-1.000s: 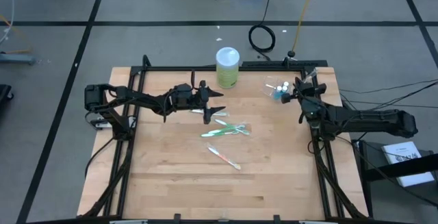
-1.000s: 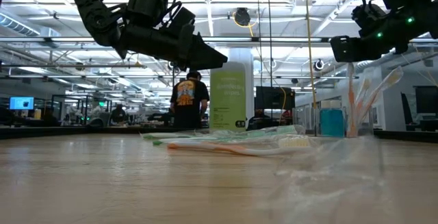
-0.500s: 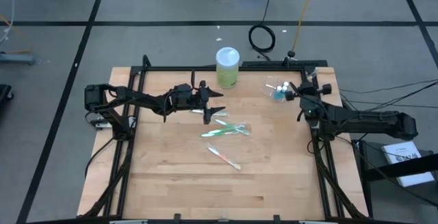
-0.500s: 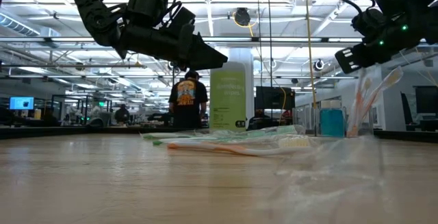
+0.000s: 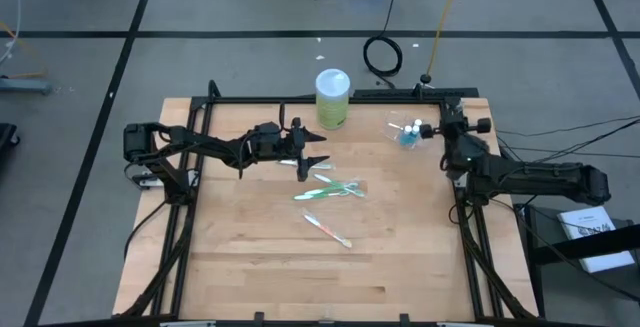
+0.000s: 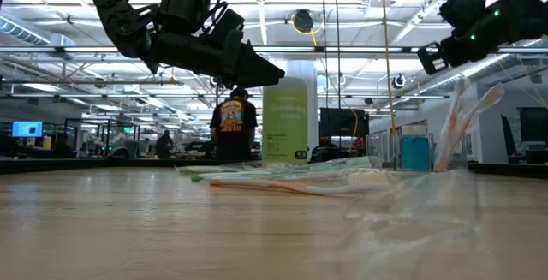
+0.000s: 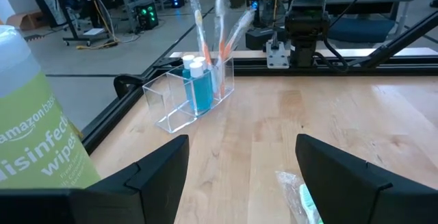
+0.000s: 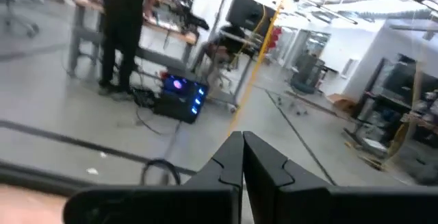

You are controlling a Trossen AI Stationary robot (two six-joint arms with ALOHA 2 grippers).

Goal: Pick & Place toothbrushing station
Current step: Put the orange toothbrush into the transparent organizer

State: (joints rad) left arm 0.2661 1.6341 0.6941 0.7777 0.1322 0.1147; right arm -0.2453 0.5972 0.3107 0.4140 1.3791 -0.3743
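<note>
The small clear plastic cup (image 7: 195,94) stands on its base at the table's far right, with upright toothbrushes (image 7: 220,29) and teal white-capped tubes (image 5: 408,132) in it. More toothbrushes (image 5: 328,189) lie flat mid-table, one pink-white one (image 5: 328,230) nearer the front. My left gripper (image 5: 322,148) hovers open above the table left of centre, pointing toward the cup, with nothing between its fingers (image 7: 164,166). My right gripper (image 5: 441,122) is shut and empty, raised just right of the cup (image 6: 415,153), and points out over the far edge.
A lime-green, white-lidded wipes cylinder (image 5: 332,99) stands at the far edge, left of the cup. A black metal frame (image 5: 300,100) runs along the table's far and side edges. A wrapped toothbrush (image 7: 301,200) lies just under my left gripper. People stand in the room beyond (image 6: 233,126).
My right gripper, shut throughout, has risen a little and swung away from the cup, rolling at the wrist until it faces out over the table's far edge. The cup and flat toothbrushes lie as before.
</note>
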